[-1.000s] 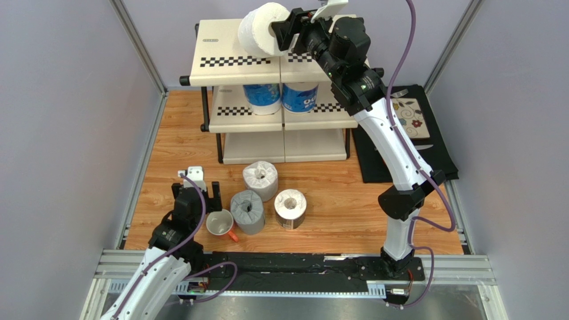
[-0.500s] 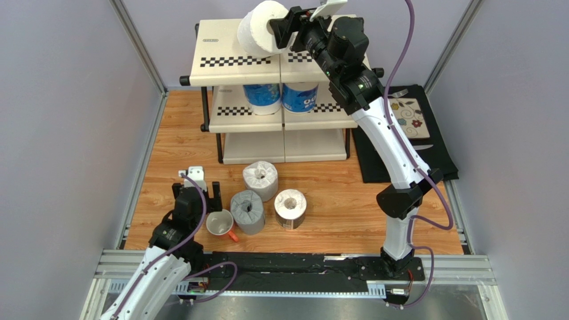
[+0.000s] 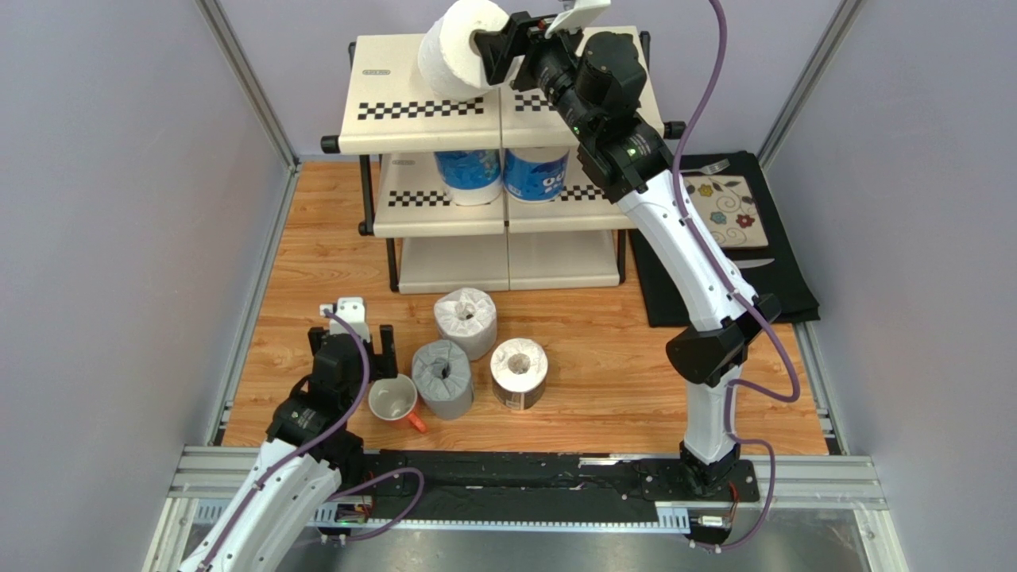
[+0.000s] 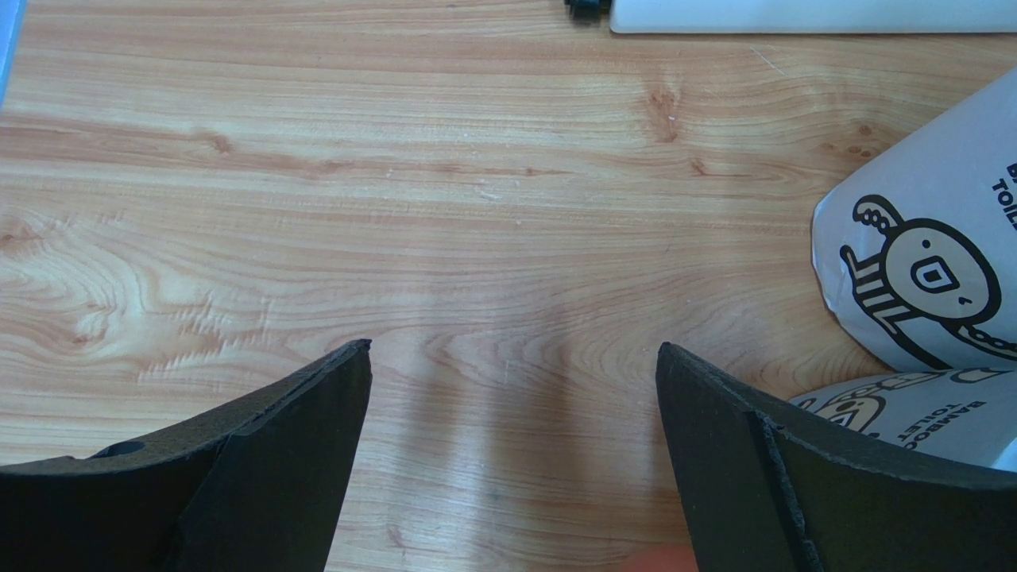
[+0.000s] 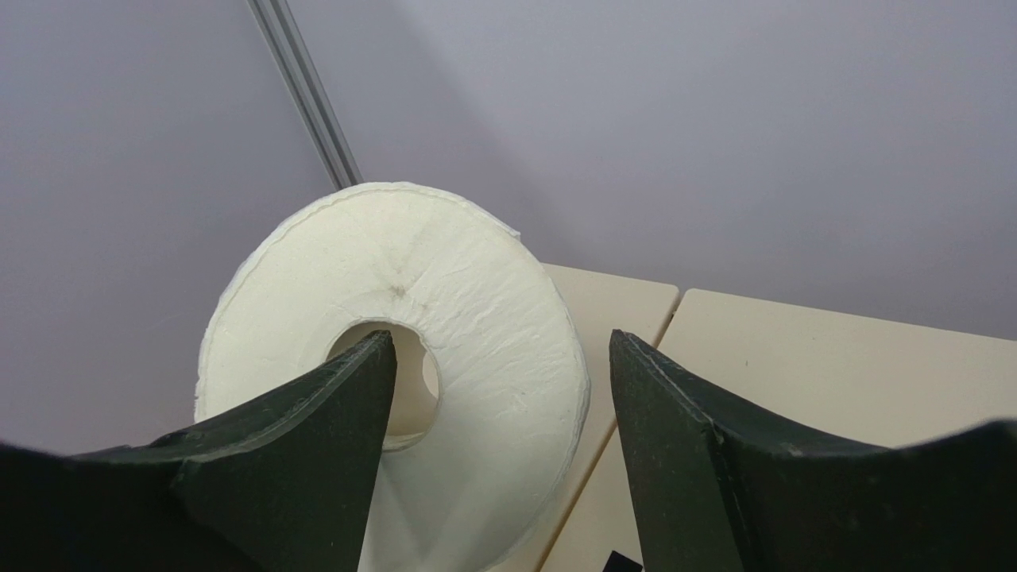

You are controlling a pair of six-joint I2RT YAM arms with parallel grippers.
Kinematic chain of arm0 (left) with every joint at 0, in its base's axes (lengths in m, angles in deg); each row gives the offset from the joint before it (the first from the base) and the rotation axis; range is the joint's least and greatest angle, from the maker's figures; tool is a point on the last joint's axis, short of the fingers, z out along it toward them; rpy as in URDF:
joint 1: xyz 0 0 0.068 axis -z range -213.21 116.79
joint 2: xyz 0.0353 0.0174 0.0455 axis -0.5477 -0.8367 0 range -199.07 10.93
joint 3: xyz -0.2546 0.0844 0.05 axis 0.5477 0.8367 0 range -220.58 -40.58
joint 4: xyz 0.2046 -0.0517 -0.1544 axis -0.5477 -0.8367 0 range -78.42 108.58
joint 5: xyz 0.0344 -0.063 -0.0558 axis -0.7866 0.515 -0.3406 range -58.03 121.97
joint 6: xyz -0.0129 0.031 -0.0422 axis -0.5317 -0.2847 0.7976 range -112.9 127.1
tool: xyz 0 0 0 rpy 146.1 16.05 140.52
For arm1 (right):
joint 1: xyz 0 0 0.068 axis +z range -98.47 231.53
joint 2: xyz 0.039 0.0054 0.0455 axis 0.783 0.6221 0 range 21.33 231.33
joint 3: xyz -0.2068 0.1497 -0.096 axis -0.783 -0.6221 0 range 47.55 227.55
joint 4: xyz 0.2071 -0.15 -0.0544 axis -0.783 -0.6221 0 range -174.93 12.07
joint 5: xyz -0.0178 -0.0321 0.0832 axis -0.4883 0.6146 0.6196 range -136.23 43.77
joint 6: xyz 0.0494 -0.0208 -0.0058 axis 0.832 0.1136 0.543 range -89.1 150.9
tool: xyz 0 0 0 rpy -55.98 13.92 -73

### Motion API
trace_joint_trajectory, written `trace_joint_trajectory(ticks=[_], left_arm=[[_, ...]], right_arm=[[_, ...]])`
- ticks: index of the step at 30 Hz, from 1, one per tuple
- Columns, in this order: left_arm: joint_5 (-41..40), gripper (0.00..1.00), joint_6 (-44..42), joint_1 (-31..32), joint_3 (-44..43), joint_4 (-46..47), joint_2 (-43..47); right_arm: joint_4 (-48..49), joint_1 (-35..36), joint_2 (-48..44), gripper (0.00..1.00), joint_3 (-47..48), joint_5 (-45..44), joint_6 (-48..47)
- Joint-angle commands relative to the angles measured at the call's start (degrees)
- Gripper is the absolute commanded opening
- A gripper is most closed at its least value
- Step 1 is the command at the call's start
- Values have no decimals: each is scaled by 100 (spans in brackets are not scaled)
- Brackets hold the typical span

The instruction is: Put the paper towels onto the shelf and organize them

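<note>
My right gripper is part open on a plain white paper towel roll, one finger in its core, and holds it tilted over the back of the shelf's top tier. The right wrist view shows the roll between my right gripper's fingers above the cream panel. Two blue-printed rolls stand on the middle tier. A white roll, a grey roll and a dark-wrapped roll stand on the floor. My left gripper is open and empty over bare wood.
A white mug with an orange handle sits just right of my left gripper. A black mat with a floral tile lies right of the shelf. A printed wrapped roll shows at the right edge of the left wrist view.
My right gripper has carried the white roll a little to the left over the top tier. The left arm has not moved.
</note>
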Motion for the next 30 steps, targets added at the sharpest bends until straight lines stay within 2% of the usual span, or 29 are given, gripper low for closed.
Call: trace_joint_trajectory(ticks=[1, 10, 18, 21, 24, 25, 27, 30], left_arm=[[33, 98, -19, -7, -203, 54, -41], [42, 98, -19, -7, -212, 45, -49], [51, 98, -28, -7, -212, 45, -76], [51, 98, -28, -7, -212, 37, -67], [24, 98, -19, -7, -221, 19, -67], [7, 98, -19, -7, -221, 28, -67], [-19, 98, -2, -7, -230, 19, -58], [-72, 98, 33, -7, -238, 1, -32]], right_arm=[[575, 16, -19, 70, 82, 97, 31], [690, 7, 157, 71, 380, 133, 84], [602, 7, 35, 71, 179, 264, 31], [663, 68, -509, 72, -584, 370, -4], [804, 444, -1484, 75, -1805, 283, -328], [769, 612, -2017, 76, -2078, 134, -521], [436, 1146, -2503, 77, -2869, -454, -637], [76, 1727, -3383, 77, -4151, -1158, -278]])
